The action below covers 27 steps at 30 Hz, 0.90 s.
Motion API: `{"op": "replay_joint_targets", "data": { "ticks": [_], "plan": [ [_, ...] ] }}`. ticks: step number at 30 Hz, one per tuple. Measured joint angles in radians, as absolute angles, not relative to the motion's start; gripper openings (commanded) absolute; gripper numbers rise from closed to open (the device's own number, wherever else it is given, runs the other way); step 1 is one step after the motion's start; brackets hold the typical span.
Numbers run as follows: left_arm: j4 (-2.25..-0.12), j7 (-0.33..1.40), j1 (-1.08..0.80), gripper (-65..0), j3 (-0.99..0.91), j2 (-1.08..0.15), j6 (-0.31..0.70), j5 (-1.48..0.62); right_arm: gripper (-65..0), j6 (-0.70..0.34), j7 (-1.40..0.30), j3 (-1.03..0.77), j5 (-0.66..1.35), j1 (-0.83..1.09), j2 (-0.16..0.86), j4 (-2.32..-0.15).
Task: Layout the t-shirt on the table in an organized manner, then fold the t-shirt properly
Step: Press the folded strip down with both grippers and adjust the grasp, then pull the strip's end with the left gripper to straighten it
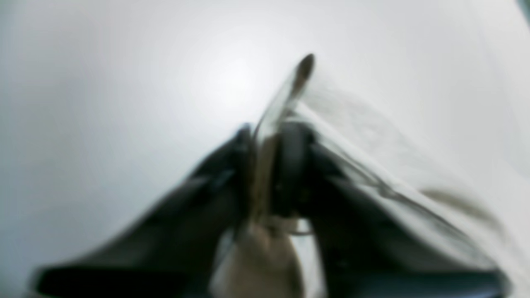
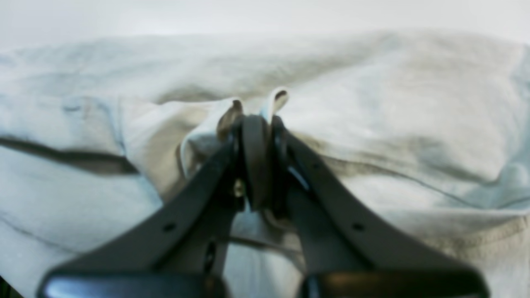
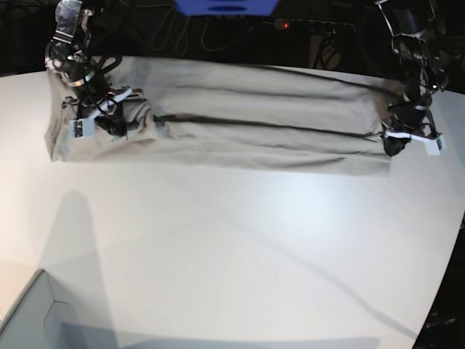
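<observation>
Two long folds already run across the t-shirt [image 3: 232,120], which lies as a wide, flat band along the upper part of the base view, stretched from the upper left to the right edge on the table [image 3: 240,240]. At the left end of that band the right gripper [image 2: 256,120] has its fingers pressed together on a pinch of cloth, a small tuft poking up past the tips in the right wrist view. At the right end the left gripper [image 1: 271,136] shows its fingers drawn together with a thin fold of fabric between them, though that view is badly blurred and the hold looks shallow. My judgement is that the step in hand is bringing the right end of the band inward for the next fold while the left end is held still. To do it well, the left arm should move the right end inward while the right arm holds still, so the existing creases stay parallel. The thin bite on the right could slip. A pale box corner [image 3: 33,313] sits at lower left, well apart.
</observation>
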<state>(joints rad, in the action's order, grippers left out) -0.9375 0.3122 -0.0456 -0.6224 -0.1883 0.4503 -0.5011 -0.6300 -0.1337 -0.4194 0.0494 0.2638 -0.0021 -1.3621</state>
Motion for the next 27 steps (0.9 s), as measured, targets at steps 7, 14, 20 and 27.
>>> {"op": "replay_joint_targets", "data": {
  "ticks": [7,14,20,27],
  "plan": [
    [-0.924,0.344,-0.019,-64.8,-0.62,-0.2,0.47,-0.5,-65.0,-0.63,-0.134,-0.422,0.049,0.264,0.0,-1.362],
    [-1.239,0.411,-0.143,-64.8,-0.621,-0.161,0.427,-0.451,-65.0,-0.63,-0.134,-0.42,0.05,0.262,0.0,-1.362],
    [-1.499,0.4,-0.237,-64.8,-0.545,-0.046,0.437,-0.456,-65.0,-0.63,-0.135,-0.418,0.049,0.258,-0.001,-1.362],
    [-1.599,0.407,-0.314,-64.8,-0.34,0.015,0.428,-0.445,-65.0,-0.63,-0.134,-0.418,0.049,0.258,-0.001,-1.362]
  ]
}}
